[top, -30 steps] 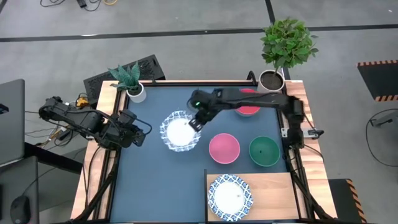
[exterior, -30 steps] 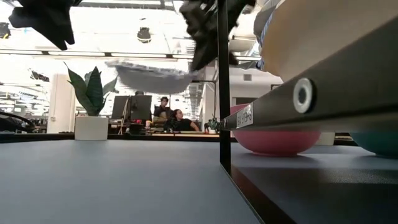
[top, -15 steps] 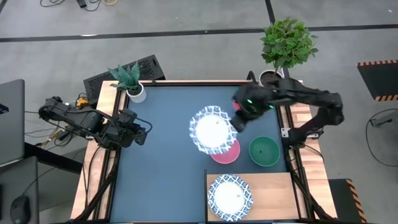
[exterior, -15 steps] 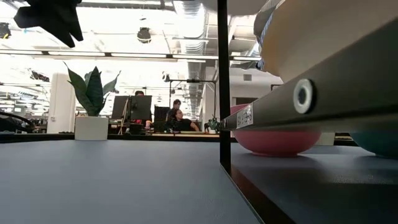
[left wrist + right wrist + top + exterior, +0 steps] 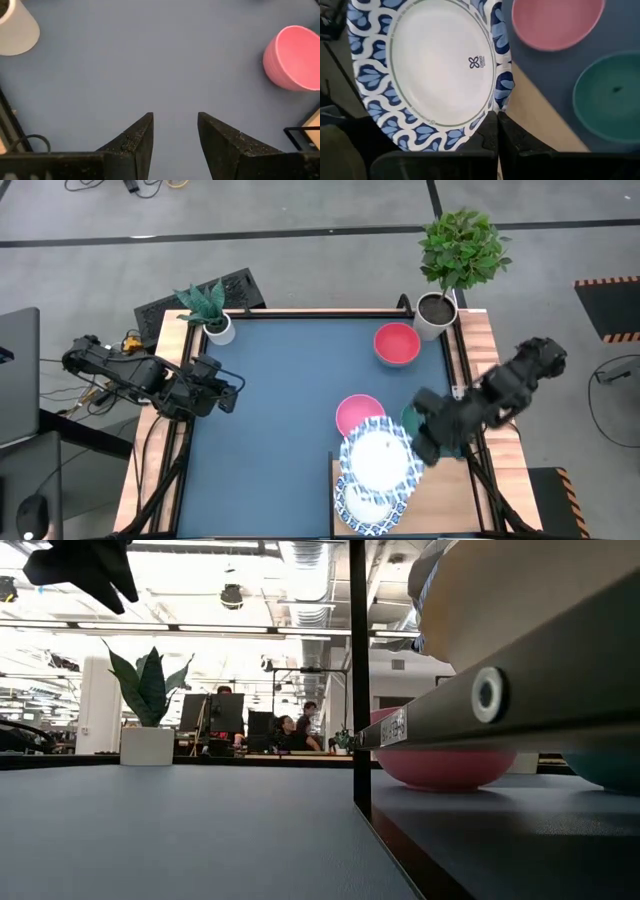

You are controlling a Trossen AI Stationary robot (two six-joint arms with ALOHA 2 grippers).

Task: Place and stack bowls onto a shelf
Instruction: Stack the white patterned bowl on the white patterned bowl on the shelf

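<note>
Overhead, right gripper (image 5: 418, 448) jaws clench a patterned plate (image 5: 378, 461) above another plate (image 5: 365, 505) on the shelf (image 5: 450, 500); left jaws parted.

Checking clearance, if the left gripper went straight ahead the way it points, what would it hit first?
Probably nothing near: the left gripper faces bare tabletop. The pink bowl sits off to one side.

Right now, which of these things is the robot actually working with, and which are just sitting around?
Job:
held plate, pinched by the right gripper
plate on the shelf
pink bowl
red bowl
green bowl
shelf

Lying about:
leafy plant
spiky plant
</note>
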